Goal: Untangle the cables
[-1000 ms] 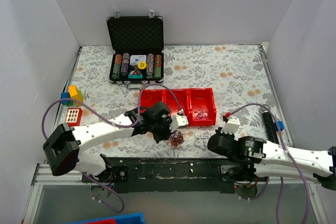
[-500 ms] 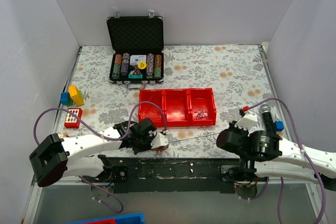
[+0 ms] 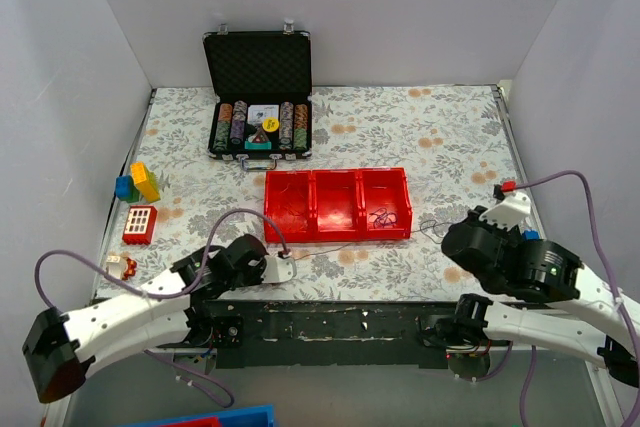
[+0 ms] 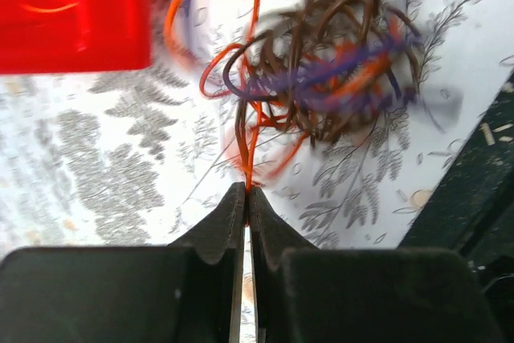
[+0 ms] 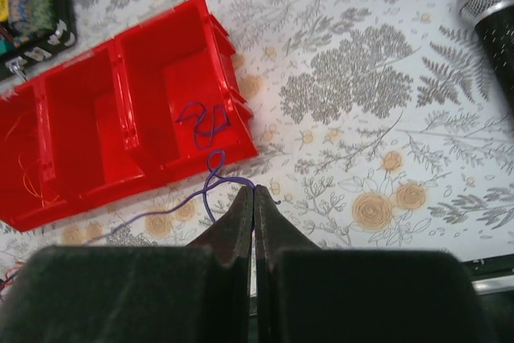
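Observation:
The cables (image 4: 321, 70) are a blurred clump of orange, brown and purple hair-thin wires on the flowered table, just ahead of my left gripper (image 4: 246, 190). That gripper is shut on orange and brown strands coming out of the clump. In the top view my left gripper (image 3: 288, 265) is near the front edge and the clump is hard to make out. My right gripper (image 5: 254, 189) is shut on a purple wire (image 5: 173, 208) that runs off to the left. In the top view my right gripper (image 3: 446, 231) is right of the red bin, and a thin strand (image 3: 360, 243) stretches between the two grippers.
A red three-part bin (image 3: 338, 204) sits mid-table, with a loose purple wire (image 5: 205, 122) in its right part. An open poker chip case (image 3: 258, 127) stands at the back. Toy blocks (image 3: 138, 183) lie at the left. A microphone (image 5: 490, 6) lies at the right edge.
The arms have drawn apart: the left gripper moved left with the clump, the right gripper moved right and back. The strand between them is now stretched out.

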Controlling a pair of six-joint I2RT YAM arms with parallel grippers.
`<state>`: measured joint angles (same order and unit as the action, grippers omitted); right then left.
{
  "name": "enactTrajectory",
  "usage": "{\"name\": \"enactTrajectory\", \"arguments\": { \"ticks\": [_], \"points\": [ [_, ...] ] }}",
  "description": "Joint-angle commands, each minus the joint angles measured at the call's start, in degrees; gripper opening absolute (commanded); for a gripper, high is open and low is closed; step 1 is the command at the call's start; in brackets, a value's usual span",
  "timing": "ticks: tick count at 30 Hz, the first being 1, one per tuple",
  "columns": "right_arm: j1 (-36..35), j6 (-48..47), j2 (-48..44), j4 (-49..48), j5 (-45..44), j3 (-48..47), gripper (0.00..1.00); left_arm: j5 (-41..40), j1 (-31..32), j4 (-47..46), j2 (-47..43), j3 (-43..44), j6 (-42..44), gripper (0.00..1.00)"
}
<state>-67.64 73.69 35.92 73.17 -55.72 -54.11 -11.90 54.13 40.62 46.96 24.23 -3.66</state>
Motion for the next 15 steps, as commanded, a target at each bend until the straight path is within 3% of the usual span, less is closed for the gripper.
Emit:
{"name": "enactTrajectory", "arguments": {
  "ticks": [1, 15],
  "points": [
    [2.06, -9.17, -1.38, 1.54, -8.07, -7.49, 0.01, -4.80, -0.60, 4.46, -10.12, -1.90, 6.99, 0.00],
    [3.04, -23.76, 0.91, 1.54, -17.31, -29.11, 0.01, -6.11, -0.60, 9.56, -11.80, -4.53, 6.03, 0.00]
  ]
}}
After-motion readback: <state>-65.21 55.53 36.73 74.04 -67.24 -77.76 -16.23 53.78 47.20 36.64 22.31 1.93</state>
